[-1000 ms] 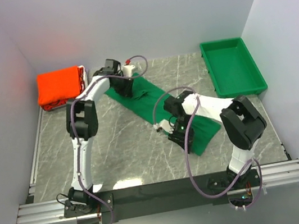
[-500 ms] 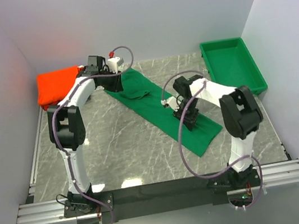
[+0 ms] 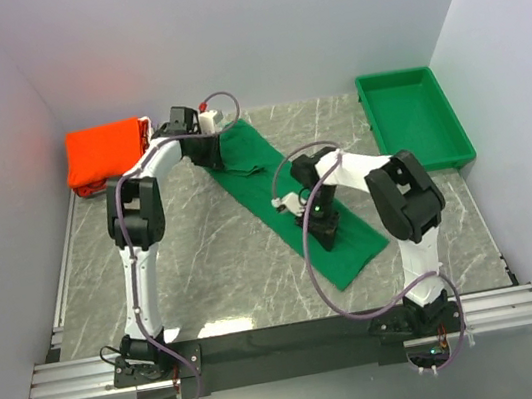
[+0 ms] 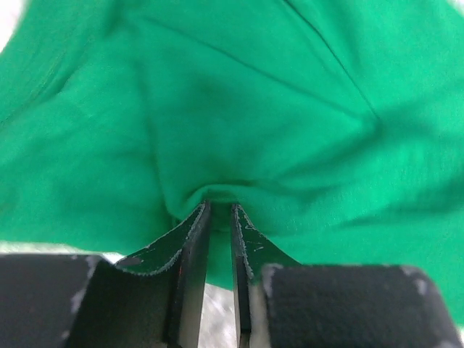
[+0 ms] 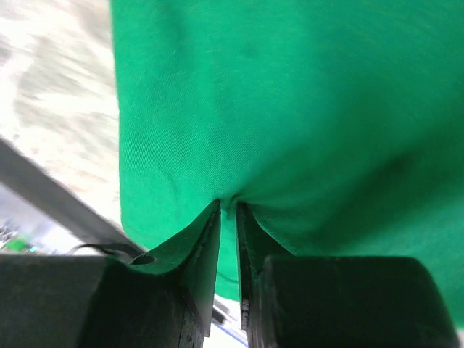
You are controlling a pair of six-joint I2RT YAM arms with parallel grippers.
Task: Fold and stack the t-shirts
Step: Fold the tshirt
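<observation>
We count one green t-shirt [image 3: 256, 189] lying diagonally across the table [image 3: 205, 260], one orange-red pile [image 3: 105, 154] far left, one tray [image 3: 414, 120] far right; left gripper [image 4: 221, 206], arm stretched rearward, rests on the shirt's far end; right gripper [image 5: 228, 204], arm bent inward, pinches its near half.

Green tray [image 3: 414, 120] at far-rt corner of grey marble table [image 3: 215, 258]; alu rail [image 3: 72, 380] along near edge.
</observation>
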